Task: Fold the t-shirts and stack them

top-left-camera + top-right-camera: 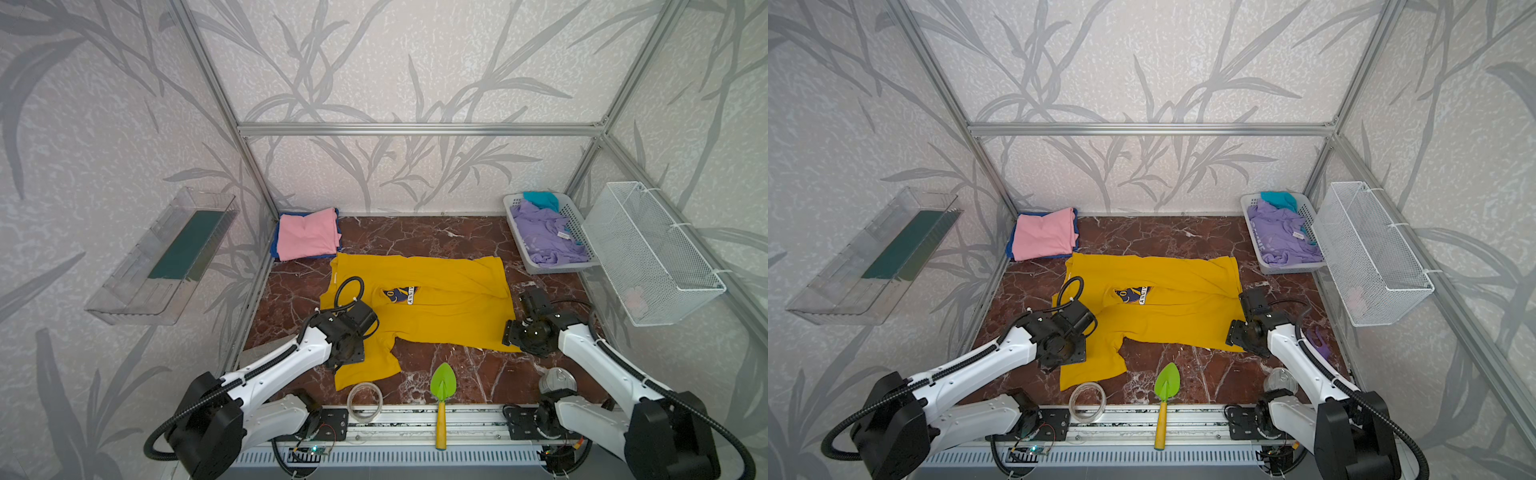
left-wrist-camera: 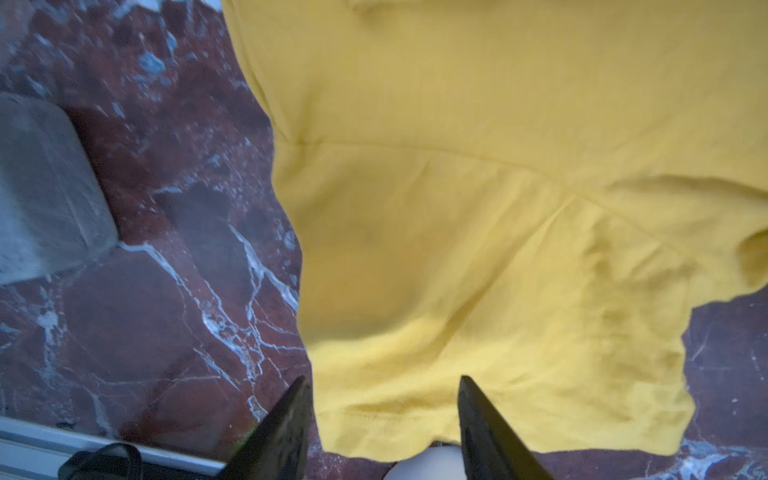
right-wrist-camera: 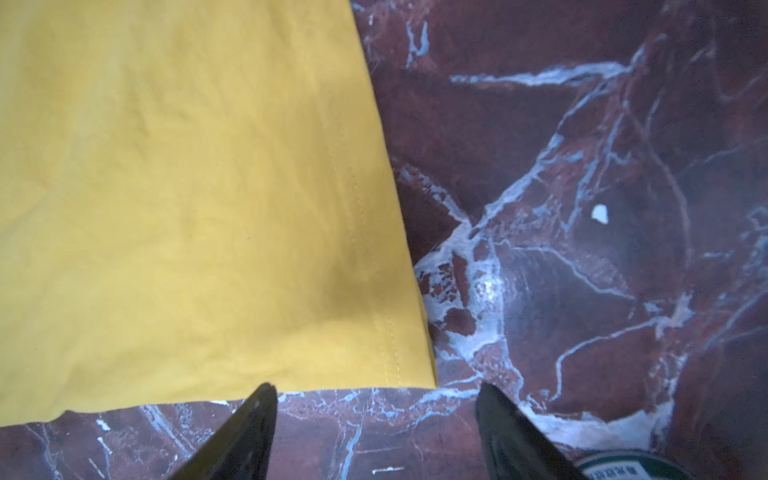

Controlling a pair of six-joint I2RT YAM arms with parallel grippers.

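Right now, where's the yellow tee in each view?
Top view: tee spread flat, centre.
Top view: tee centre too.
Left wrist: tee sleeve fills most of the frame.
Right wrist: tee hem corner, beside bare table.
Shared landmark: the red marble table.

Blue tee [image 1: 274, 249] mostly under pink tee [image 1: 307, 235]

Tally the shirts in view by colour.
yellow shirt: 1
pink shirt: 1
blue shirt, under the pink: 1
lavender shirt: 1
teal shirt, partly hidden: 1
Total: 5
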